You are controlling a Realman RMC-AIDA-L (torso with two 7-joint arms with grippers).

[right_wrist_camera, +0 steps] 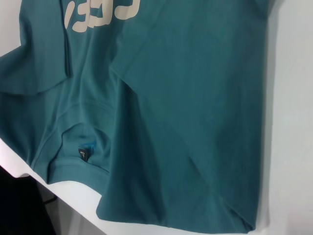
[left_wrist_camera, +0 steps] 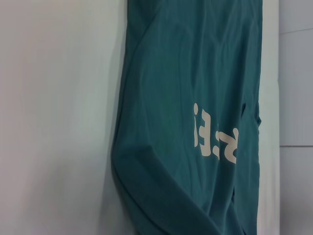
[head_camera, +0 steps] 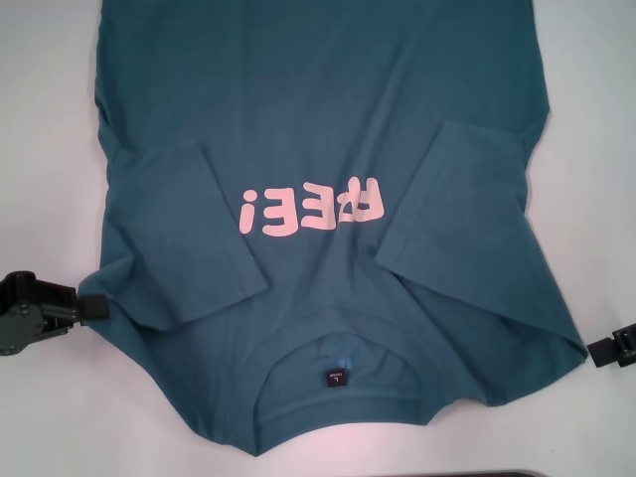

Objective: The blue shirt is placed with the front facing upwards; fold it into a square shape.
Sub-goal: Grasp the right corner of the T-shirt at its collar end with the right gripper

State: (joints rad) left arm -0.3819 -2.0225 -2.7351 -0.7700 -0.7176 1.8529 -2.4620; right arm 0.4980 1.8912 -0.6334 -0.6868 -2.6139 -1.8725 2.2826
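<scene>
Count, head view: one blue shirt (head_camera: 328,119) is lying on one white table (head_camera: 40,149). Two sleeves are showing folded in over the chest, one per side. One line of pink lettering (head_camera: 311,210) and one small black neck label (head_camera: 336,378) are showing. Two claws are showing: left claw (head_camera: 91,307), right claw (head_camera: 599,349).

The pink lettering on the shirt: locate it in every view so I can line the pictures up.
Head view: the pink lettering sits mid-frame on the blue shirt, between the folded-in sleeves.
Left wrist view: the lettering lies right of centre, partly covered by a fold.
Right wrist view: it is cut off by the top edge.
Shared landmark: the black neck label, absent from the left wrist view.
</scene>
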